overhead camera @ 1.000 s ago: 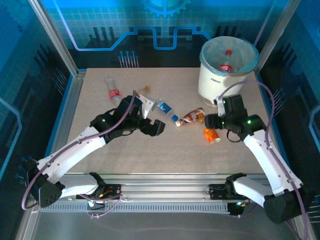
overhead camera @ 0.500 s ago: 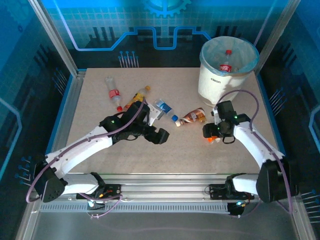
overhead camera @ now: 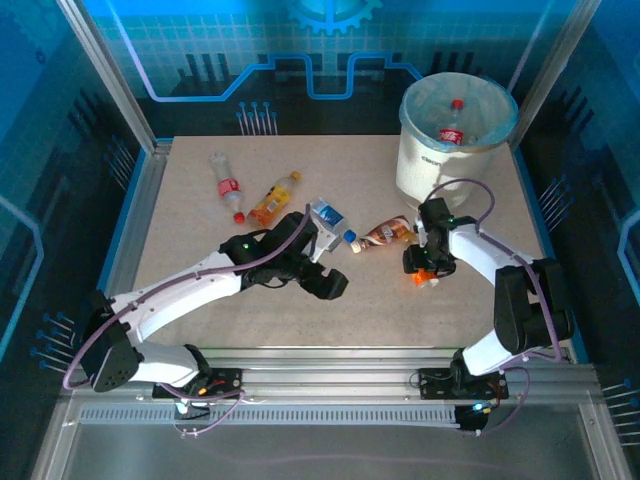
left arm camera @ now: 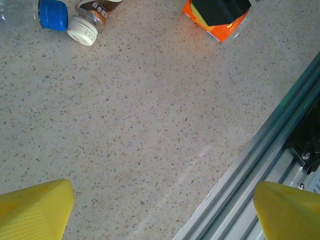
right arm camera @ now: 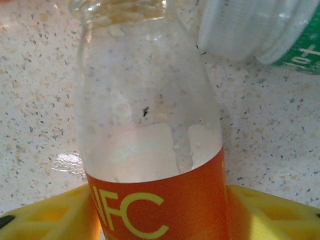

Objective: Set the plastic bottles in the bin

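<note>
The glossy white left arm (overhead camera: 170, 298) and glossy white right arm (overhead camera: 480, 250) have black joint housings, a small green light (overhead camera: 247, 245) apiece, thin greyish-purple cables (overhead camera: 460, 182) looping alongside, each ending in a black tool (overhead camera: 335, 285) tipped with bright yellow ribbed plastic fingers (left arm camera: 35, 210).

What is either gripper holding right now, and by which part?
Left gripper holds nothing. Right gripper straddles the orange-labelled bottle at its label; whether it grips cannot be told.

Layout of the table (overhead camera: 180, 235): the bin (overhead camera: 425, 172) stands at the far right, with one bottle (overhead camera: 455, 126) inside. Four bottles lie in a row slanting from the leftmost bottle (overhead camera: 227, 185), farther back, to the rightmost bottle (overhead camera: 385, 233). The fifth bottle (overhead camera: 428, 276) lies nearer, just right of the row's end.
</note>
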Tool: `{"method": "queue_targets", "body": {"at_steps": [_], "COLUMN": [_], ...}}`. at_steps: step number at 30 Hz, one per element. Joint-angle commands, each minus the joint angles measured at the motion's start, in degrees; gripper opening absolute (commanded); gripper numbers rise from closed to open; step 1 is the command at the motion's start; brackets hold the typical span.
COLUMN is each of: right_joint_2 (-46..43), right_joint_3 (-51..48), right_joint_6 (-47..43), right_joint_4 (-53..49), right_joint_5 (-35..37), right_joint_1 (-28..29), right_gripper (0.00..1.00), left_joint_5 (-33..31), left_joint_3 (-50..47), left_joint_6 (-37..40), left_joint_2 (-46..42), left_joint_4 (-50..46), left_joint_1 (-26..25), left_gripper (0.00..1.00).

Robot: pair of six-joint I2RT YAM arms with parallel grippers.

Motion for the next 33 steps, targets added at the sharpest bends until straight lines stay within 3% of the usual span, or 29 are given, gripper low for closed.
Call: {"method": "queue_targets", "body": {"at_steps": [1,8,15,19,22,25,33], "right_joint_2": [-0.06,-6.36,-20.74,-28.47,-29.93,-28.70,-16.77], "right_joint_3": [1.83,5.38,8.74,17.25,26.75,34.95,45.67], "right_joint_6": [1.13,1.23,1.55,2.88,3.44,2.09,-5.57], "right_joint_4": [-1.18,-8.29,-16.86,-19.29,-19.43,-15.63,7.87], "right_joint_5": [1.91,2.04,-3.57,-6.69,-4.39,-0.01,14.58], "right_joint_1": [1.76,4.60,7.29,8.30,8.29,8.18,5.03], "right_gripper": [0.56,0.50,0.49,0.48,0.48,0.48,0.49], "left_joint_5": [-0.59,-2.21,-2.64,-4.76,-6.66,-8.15,-6.09], "left_joint_3": [1.20,4.03,8.70,10.69,11.28,13.72,23.30], "left_joint_6": [-1.21,0.38,0.98,0.72,0.49,-0.04,-1.01], "left_joint_2": [-0.07,-1.05,-4.15,-6.04,-6.88,-5.73,0.03], "left_joint_4": [0.96,0.71,1.21,4.25,7.91,10.67,11.83], "left_joint_1": [-0.41,-0.41,-0.41,-0.42,-0.42,-0.45,-0.43], "left_gripper": [0.94,0.94,0.94,0.94,0.95,0.96,0.96]}}
